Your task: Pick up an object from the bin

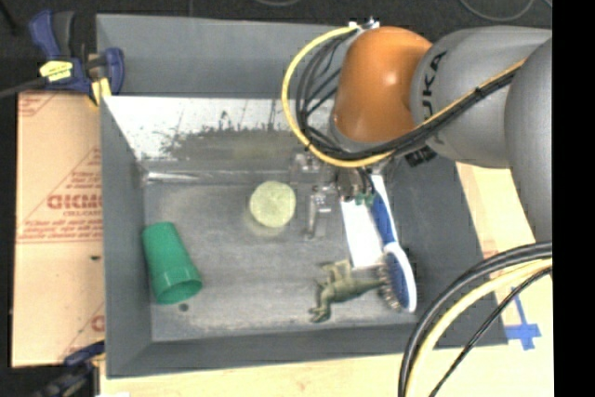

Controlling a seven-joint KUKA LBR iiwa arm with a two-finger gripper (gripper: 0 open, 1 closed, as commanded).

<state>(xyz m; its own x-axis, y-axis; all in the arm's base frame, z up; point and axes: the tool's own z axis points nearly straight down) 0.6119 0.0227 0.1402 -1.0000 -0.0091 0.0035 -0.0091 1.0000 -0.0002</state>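
A: Gripper [321, 205] — state?
B: Over the bin's middle, just right of the pale green round disc [272, 205] and left of the blue-and-white brush [383, 242]. Spread or closed cannot be told.
A: Obscured?
B: The orange wrist cover [376, 84] and cables [311, 84] hide its upper part.
A: Surface?
B: Grey metal bin [232, 274] — green cup [169, 263] lying at left, olive toy lizard [339, 286] near the front wall.

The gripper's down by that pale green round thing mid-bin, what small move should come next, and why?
Probably a small shift toward the view's left: the gripper sits beside the pale green disc, off its right edge, not over it, with the blue-and-white brush close on the other side.
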